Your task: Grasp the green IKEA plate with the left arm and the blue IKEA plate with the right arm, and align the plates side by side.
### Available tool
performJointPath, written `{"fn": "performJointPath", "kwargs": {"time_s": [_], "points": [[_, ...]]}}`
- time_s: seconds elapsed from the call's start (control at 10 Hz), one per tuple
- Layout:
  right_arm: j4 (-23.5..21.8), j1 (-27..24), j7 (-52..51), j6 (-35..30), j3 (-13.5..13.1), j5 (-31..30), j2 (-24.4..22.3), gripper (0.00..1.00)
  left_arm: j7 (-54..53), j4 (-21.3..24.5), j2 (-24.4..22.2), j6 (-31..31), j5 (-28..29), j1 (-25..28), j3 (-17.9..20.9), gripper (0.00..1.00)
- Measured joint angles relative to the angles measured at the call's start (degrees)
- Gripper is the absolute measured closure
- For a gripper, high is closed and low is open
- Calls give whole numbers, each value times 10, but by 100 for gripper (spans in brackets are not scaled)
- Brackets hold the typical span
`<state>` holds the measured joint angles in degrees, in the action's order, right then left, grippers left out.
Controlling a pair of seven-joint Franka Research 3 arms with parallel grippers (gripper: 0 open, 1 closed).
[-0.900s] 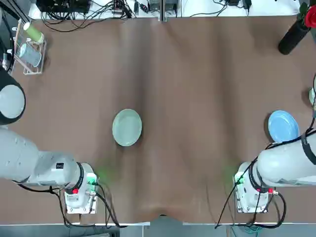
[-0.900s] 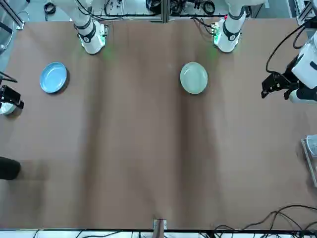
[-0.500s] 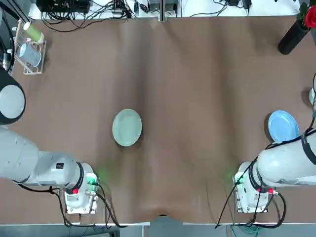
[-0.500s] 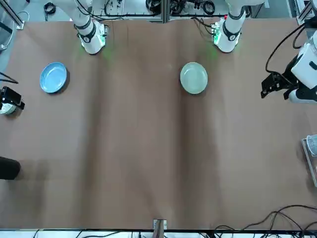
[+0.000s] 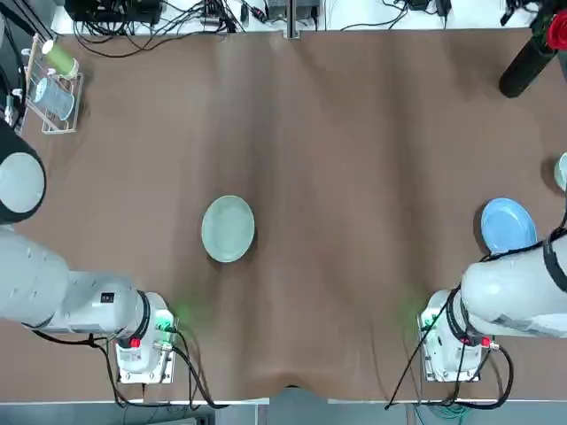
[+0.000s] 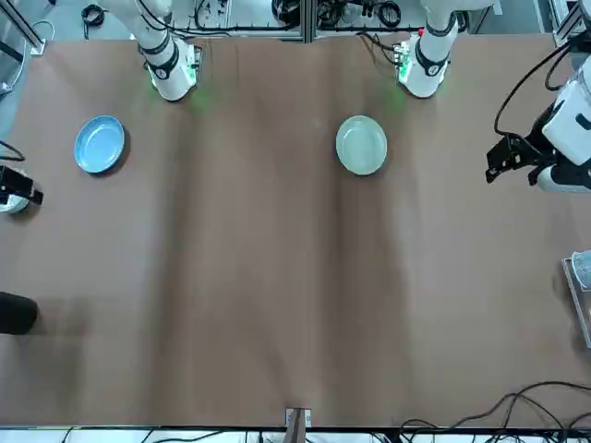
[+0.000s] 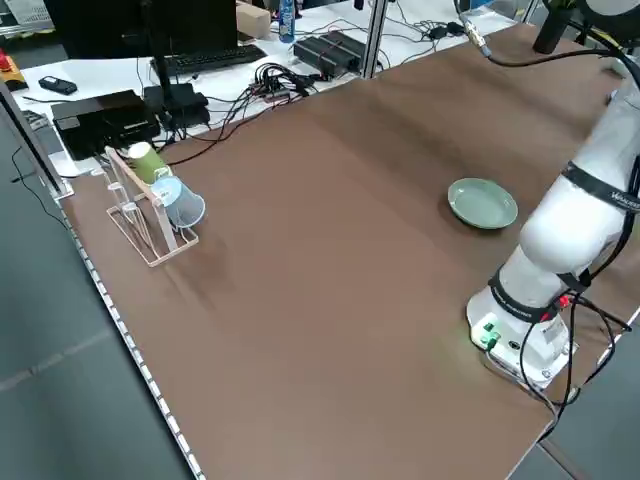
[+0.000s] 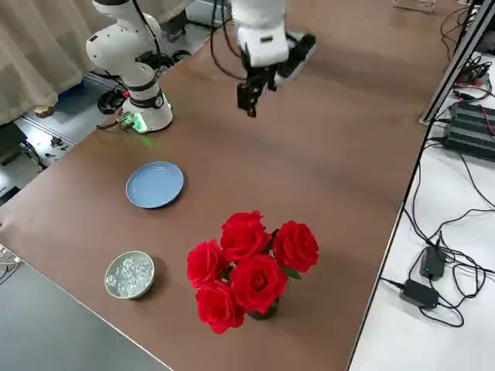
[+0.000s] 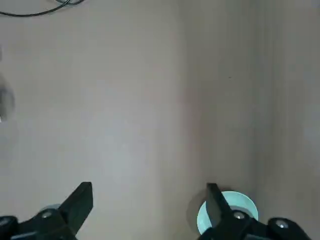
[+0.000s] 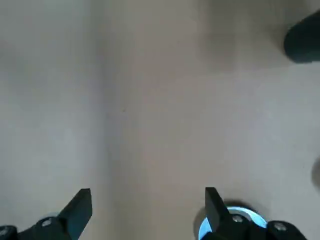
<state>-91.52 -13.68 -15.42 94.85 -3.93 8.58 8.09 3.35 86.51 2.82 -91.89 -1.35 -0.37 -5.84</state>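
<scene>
"Green IKEA plate (image 5: 228, 228) is lying flat on the table (image 5: 354, 133), in from the left side. Where are the hands waiting?"

"Left gripper (image 9: 150, 210) is hanging out over the robot's left side, its fingers standing wide apart with nothing between them. Right gripper (image 10: 149, 210) is hovering near the right edge, also spread and empty"

"And the blue IKEA plate (image 5: 508, 227)?"

"It's resting over on the right, well apart from the green one, with the bowl (image 8: 130, 275) sitting near it. Neither plate is being touched, so I'm judging that we're only starting the approach"

"How are we getting hold of them, then?"

"By bringing each gripper over the near part of its own rim, not the middle. I'm picturing one finger going inside the raised edge and one outside, pointing straight down, and both closing gently. Thin, smooth plastic is probably tilting or skidding if we're pinching it crooked"

"What are you watching on the right?"

"I'm keeping that hand clear of the bowl while it's coming across. Later we're lowering both plates level, rims side by side, without letting one ride up on the other"
</scene>
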Motion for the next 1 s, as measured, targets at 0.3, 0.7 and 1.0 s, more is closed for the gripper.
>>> {"fn": "performJointPath", "kwargs": {"time_s": [0.3, 0.7, 1.0], "points": [[-157, -28, -32, 78, -1, 14, -57, 0, 0, 0, 5, 0, 0, 1, -1, 0], [-312, -117, -153, 166, -4, 49, -78, 1, 1, 3, 16, 38, 0, 1, -1, 0], [-389, -157, -214, 231, -4, 55, -61, 1, 2, 55, 8, 42, 0, -1, -19, 1]]}}
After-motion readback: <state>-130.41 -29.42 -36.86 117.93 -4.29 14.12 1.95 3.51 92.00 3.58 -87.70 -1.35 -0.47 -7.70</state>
